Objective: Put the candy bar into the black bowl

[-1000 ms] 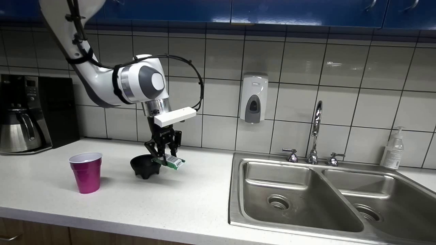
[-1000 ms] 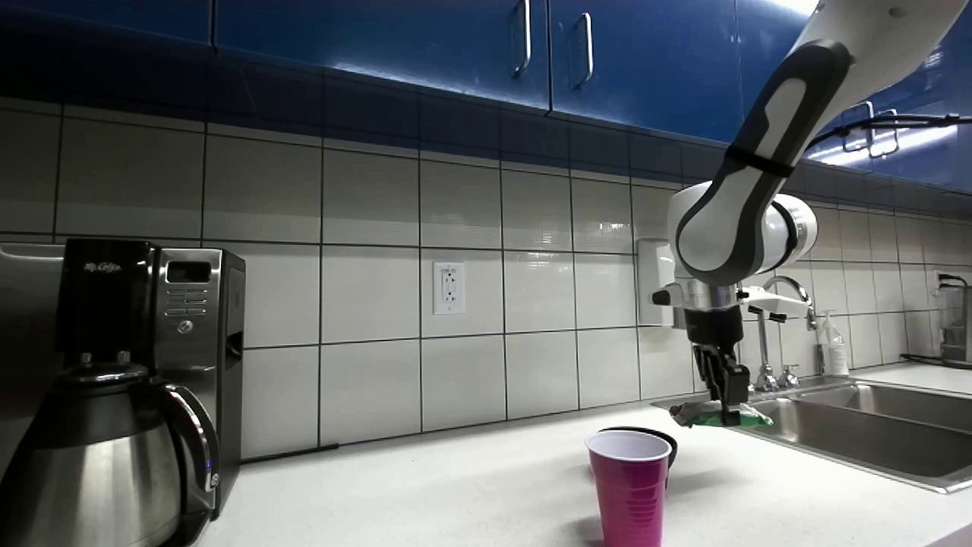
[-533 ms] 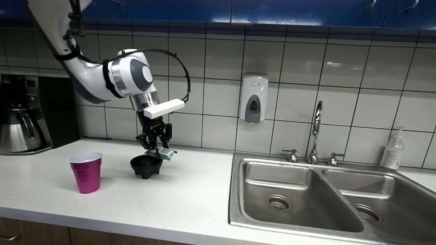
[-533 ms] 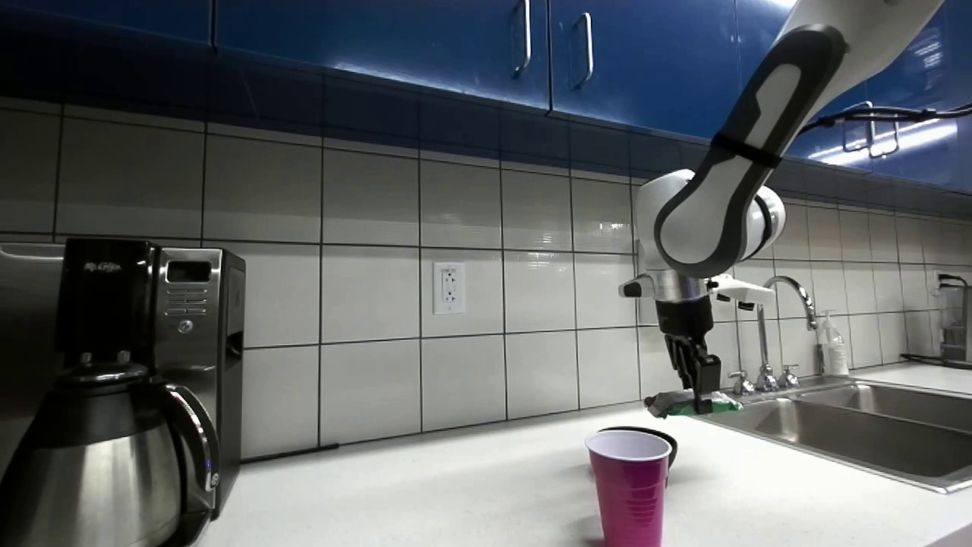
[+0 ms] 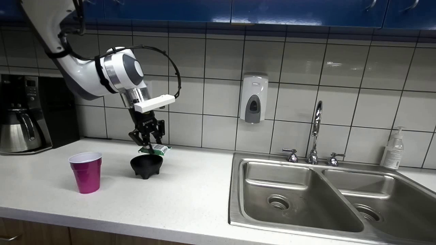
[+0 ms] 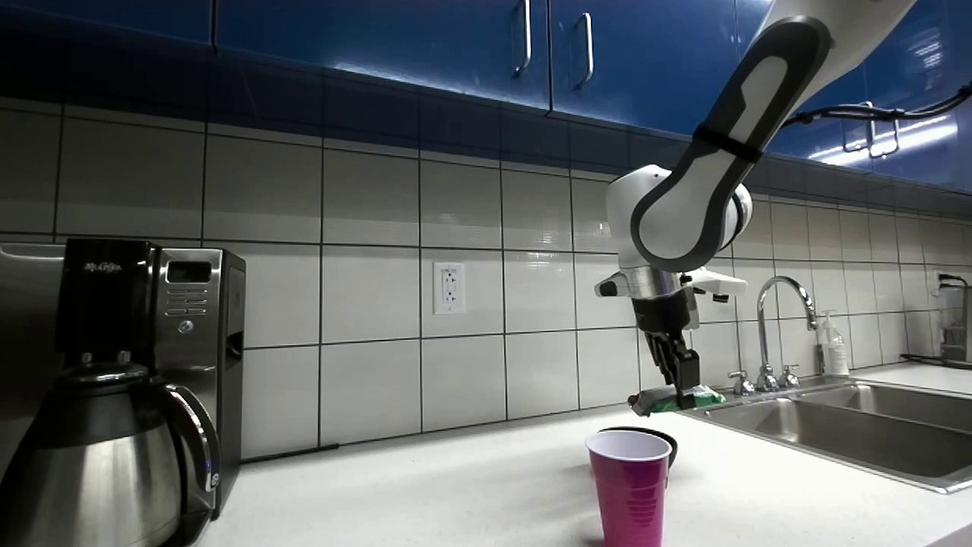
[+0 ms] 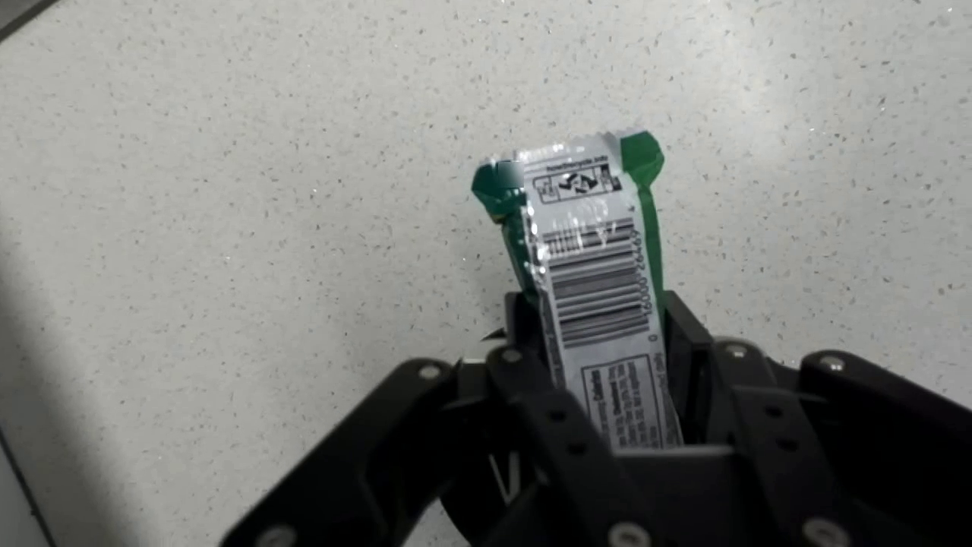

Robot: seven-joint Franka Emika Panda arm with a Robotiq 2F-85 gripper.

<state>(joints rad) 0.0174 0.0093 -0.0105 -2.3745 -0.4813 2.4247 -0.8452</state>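
Glossy candy bar (image 7: 596,281), now farther from the steel sink (image 5: 236,190), tight in the jointed claw (image 7: 598,315)

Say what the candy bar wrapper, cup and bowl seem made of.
Candy bar wrapper: likely thin plastic film, glossy, given its crimped end and bright glints.
Cup: probably plastic, smooth with a soft sheen and moulded ridges.
Bowl: dull black with little shine; plastic, stone or ceramic, I cannot tell.

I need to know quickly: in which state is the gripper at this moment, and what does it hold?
Gripper: closed, holding the candy bar by its long sides.
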